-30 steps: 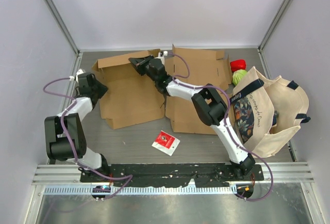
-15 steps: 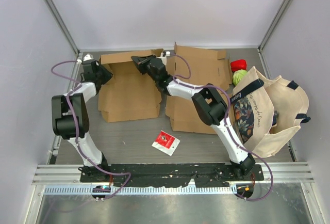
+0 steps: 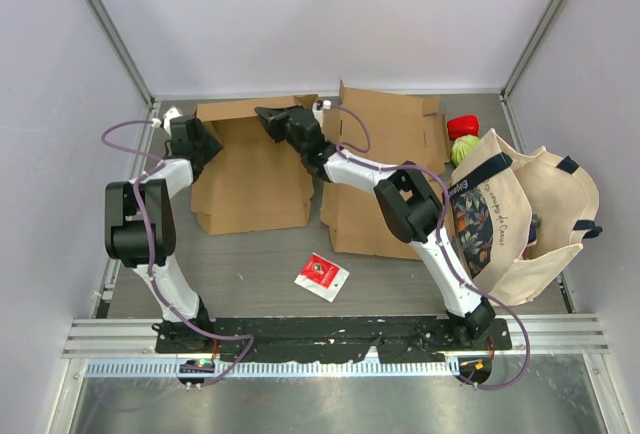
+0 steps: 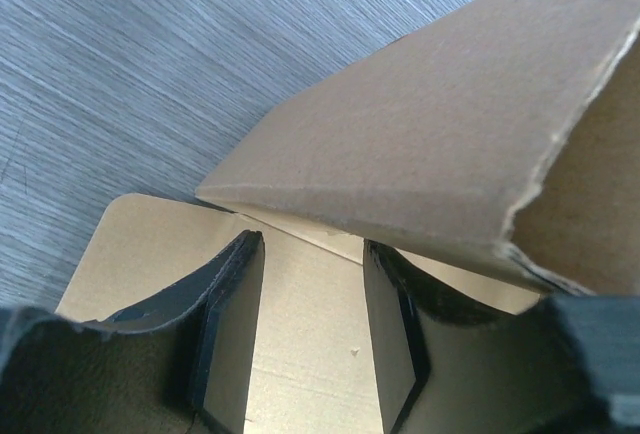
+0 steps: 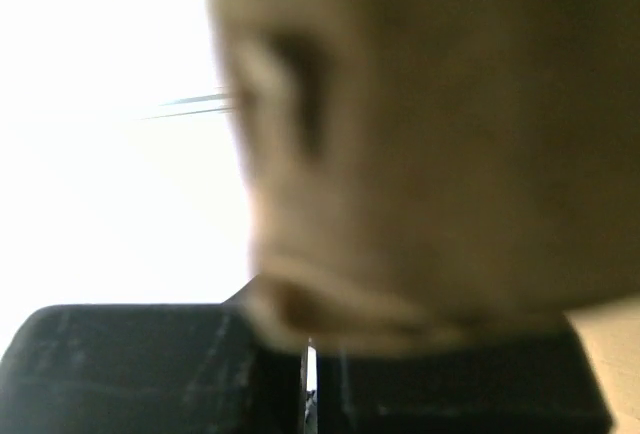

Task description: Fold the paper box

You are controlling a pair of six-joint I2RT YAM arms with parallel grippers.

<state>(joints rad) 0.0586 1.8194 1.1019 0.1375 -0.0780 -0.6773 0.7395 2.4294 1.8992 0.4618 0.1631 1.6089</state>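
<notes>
The paper box (image 3: 250,179) lies opened out on the far half of the worktop (image 3: 250,274). It is plain brown cardboard in two broad panels side by side, with a narrow gap of bare surface between them. On the left panel the flap along the far edge stands up; the right panel lies mostly flat.

The left pincer (image 3: 207,141) is at the far left corner of the left panel. In its wrist view the left pincer (image 4: 310,339) is spread. Its black fingers (image 4: 225,344) stand apart over a flat cardboard flap, and the raised wall of the box (image 4: 450,134) leans across just beyond their tips. Nothing is clamped between them.

The right arm reaches across to the same panel's far edge, its right pincer (image 3: 264,117) at the upright flap. Close up, the right pincer (image 5: 308,374) is pressed together, with only a hairline slit showing. Blurred cardboard (image 5: 420,134) fills the view right at its tips; I cannot tell whether a flap is nipped.

Nearer the arms, a small red and white packet (image 3: 321,276) lies alone. A cream tote bag (image 3: 530,204) slumps at the right side, with a red object (image 3: 461,125) and a green one (image 3: 457,150) just behind it.
</notes>
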